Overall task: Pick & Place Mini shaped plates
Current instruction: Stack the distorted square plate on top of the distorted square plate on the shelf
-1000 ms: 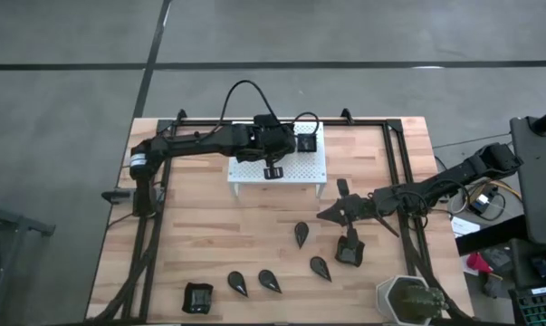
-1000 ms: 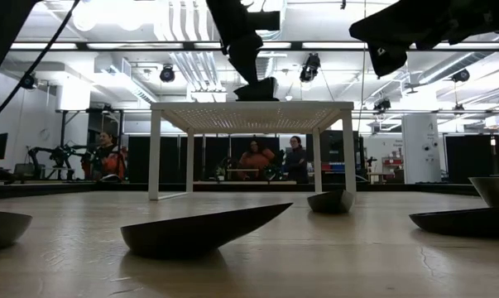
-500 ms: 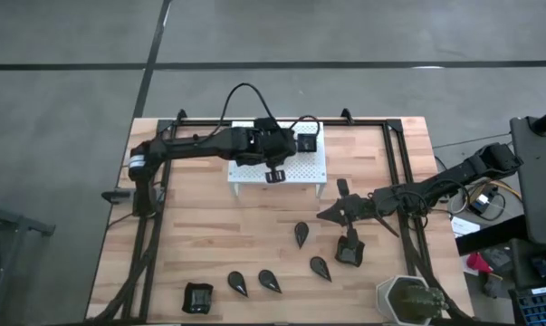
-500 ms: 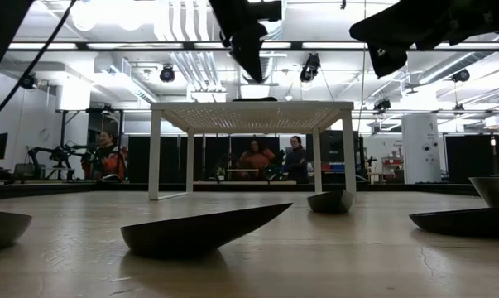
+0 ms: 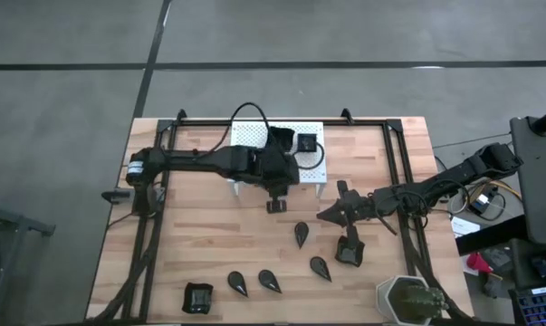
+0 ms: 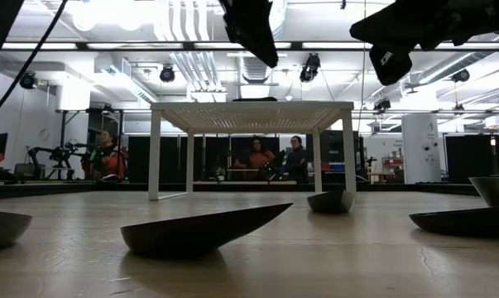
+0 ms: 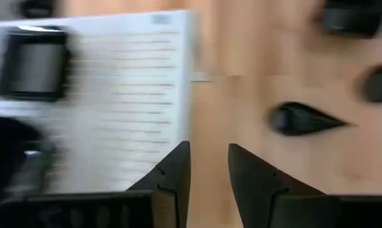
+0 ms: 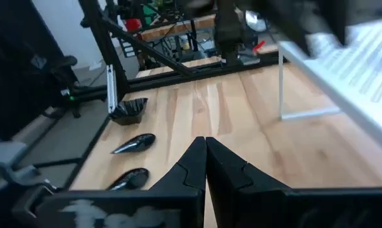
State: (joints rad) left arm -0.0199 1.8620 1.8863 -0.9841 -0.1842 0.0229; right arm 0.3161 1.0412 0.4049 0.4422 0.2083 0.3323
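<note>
Glossy black mini shaped plates: two raised-rim square plates point(image 5: 307, 143) sat on the white perforated stand point(image 5: 315, 163); teardrop plates point(image 5: 301, 234) lay scattered on the pale wooden table point(image 5: 200, 235). Left gripper point(image 5: 275, 206), just before the stand, fingers point(image 7: 171, 177) slightly parted, empty. Right gripper point(image 5: 325, 215) fingers closed, empty. No legible writing.

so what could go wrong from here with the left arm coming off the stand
1. The left gripper, open and empty, hangs just past the white perforated stand while the arm lies across it; a low sweep could clip the stand's edge and jolt the square plates resting on top.
2. The nearest teardrop plate sits close to the parked right gripper, so a reach there might crowd the two arms.
</note>
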